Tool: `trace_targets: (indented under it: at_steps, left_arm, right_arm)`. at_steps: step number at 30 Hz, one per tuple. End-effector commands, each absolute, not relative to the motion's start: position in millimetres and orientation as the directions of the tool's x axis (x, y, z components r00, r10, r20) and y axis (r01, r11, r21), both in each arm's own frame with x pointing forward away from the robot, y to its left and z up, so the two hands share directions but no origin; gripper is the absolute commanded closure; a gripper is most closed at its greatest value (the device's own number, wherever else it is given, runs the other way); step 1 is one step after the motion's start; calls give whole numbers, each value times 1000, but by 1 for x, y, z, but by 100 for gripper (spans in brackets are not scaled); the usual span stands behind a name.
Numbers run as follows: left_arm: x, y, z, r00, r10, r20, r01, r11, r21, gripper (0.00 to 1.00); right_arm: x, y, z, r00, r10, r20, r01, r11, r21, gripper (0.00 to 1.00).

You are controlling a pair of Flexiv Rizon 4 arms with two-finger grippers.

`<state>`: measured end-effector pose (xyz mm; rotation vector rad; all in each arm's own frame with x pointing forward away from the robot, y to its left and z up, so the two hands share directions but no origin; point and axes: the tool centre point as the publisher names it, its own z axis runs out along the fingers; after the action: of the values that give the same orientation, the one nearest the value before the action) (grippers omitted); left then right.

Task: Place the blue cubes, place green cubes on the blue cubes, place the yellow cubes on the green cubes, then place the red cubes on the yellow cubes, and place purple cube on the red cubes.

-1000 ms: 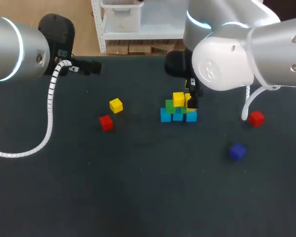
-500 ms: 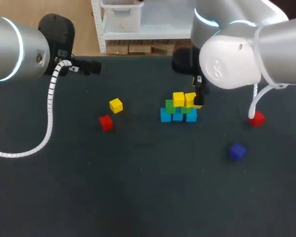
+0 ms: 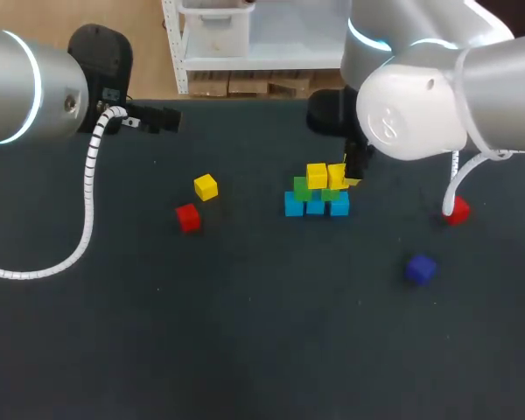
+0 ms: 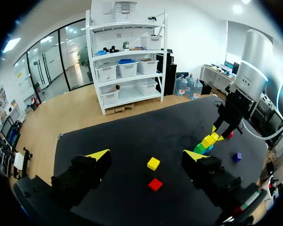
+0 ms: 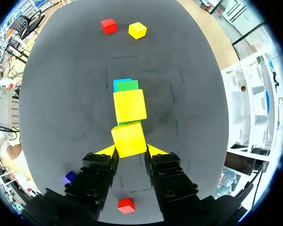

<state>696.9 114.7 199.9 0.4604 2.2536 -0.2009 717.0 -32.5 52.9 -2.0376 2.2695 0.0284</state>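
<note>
**Yellow cube pinched on top of the stack**

Yellow on every face and sharp-edged, the held cube sits between the tips of my right gripper, which press its near corners from both sides. It rests on a green cube and touches the stacked yellow cube beside it, so the two form the top layer. Below that one a second green cube shows. Under the greens is a row of light blue cubes on the dark table, a little right of its middle.

My left gripper hangs over the table's far left part, its fingers spread wide with nothing between them. A loose yellow cube and a red cube lie near each other, well apart from the stack on its left. The other red cube lies to the stack's right. The purple cube, a dark bluish shade, sits alone nearer the front edge.
</note>
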Motion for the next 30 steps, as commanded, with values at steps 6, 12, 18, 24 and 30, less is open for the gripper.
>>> trace_targets:
  at_steps: [6,12,18,24,30]
  left_arm:
    - [697,116,200,-607,261,-751,392,920,4,0]
    - [697,116,200,-607,261,-751,392,920,4,0]
    - [697,116,200,-607,261,-751,392,920,4,0]
    - [697,116,200,-607,261,-751,392,920,4,0]
    - [697,116,200,-607,261,-751,392,920,4,0]
  right_arm:
    - [717,-33,53,-104,-991,-88,-993,108,-44,100]
    - [715,-33,53,-104,-989,-103,-994,108,-33,100]
    - [715,-33,54,-107,-988,-107,-993,111,-31,100]
    - [715,-33,53,-112,-988,-107,-993,115,-28,90]
    - [715,-32,54,-109,-988,-109,-993,113,-29,79]
